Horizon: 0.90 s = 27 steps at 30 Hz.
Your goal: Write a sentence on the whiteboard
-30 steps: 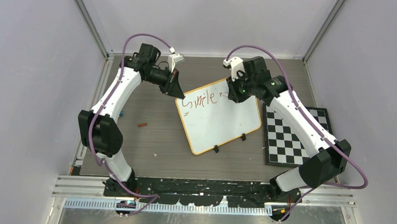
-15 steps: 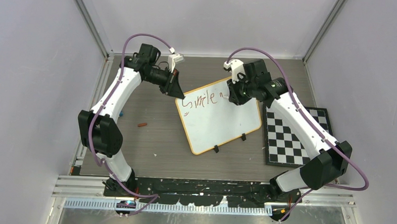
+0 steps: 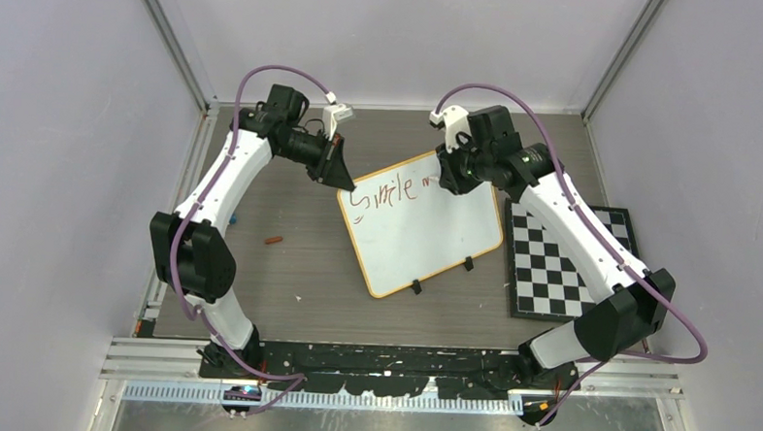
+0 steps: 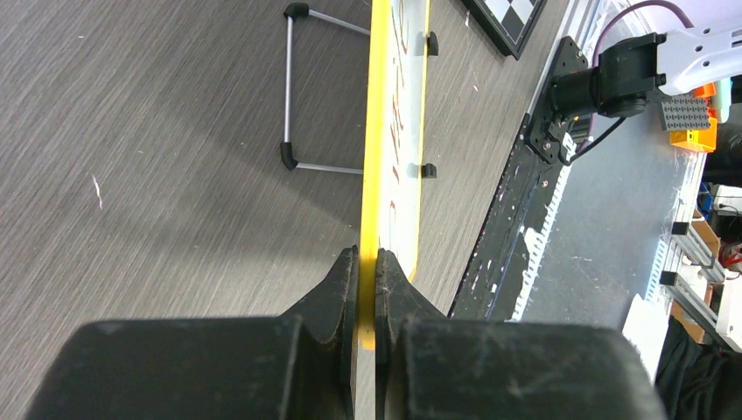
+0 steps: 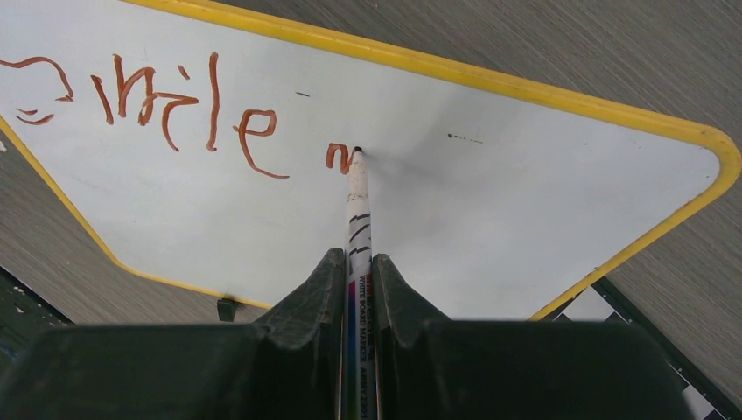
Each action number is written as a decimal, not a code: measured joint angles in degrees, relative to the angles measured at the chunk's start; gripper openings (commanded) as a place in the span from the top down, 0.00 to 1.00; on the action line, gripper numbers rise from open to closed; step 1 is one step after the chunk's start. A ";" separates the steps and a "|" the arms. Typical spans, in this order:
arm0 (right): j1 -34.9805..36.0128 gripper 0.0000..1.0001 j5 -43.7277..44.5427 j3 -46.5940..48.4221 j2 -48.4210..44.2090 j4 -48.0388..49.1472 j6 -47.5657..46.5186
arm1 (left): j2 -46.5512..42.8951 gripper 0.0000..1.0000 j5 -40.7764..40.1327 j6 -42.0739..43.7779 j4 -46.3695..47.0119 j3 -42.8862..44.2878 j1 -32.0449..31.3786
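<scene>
The whiteboard (image 3: pixel 424 227), white with a yellow rim, leans on the table centre. My left gripper (image 3: pixel 345 180) is shut on the whiteboard's rim (image 4: pixel 369 219) at its far left corner, seen edge-on in the left wrist view. My right gripper (image 5: pixel 359 262) is shut on a white marker (image 5: pixel 359 219). The marker's tip touches the board (image 5: pixel 490 201) just right of the red-brown sentence (image 5: pixel 166 101). That sentence reads "Smile" followed by a fresh "m"-like stroke (image 5: pixel 337 157). In the top view the right gripper (image 3: pixel 447 184) sits at the board's upper right.
A black-and-white checkered mat (image 3: pixel 570 263) lies right of the board. A small red-brown cap-like piece (image 3: pixel 275 239) lies on the table to the left. The board's wire stand (image 4: pixel 297 87) shows behind it. Black base plates (image 3: pixel 390 367) run along the near edge.
The right gripper with the marker has shifted slightly rightward along the board, extending the stroke after "Smile". The left arm has not moved.
</scene>
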 measured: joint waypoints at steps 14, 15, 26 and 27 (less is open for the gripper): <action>-0.35 1.00 0.92 0.13 0.07 0.02 -0.22 | -0.07 1.00 -0.02 0.02 0.00 -0.02 -0.02; -0.35 1.00 0.90 -0.07 -0.02 0.07 -0.20 | -0.07 1.00 -0.04 0.02 -0.02 -0.02 -0.02; -0.46 1.00 0.07 -4.00 -1.68 -1.07 0.20 | -0.07 1.00 0.00 0.02 -0.04 -0.02 -0.02; -0.44 1.00 0.07 -3.85 -1.68 -1.25 0.22 | -0.07 1.00 0.02 0.02 -0.04 -0.02 -0.02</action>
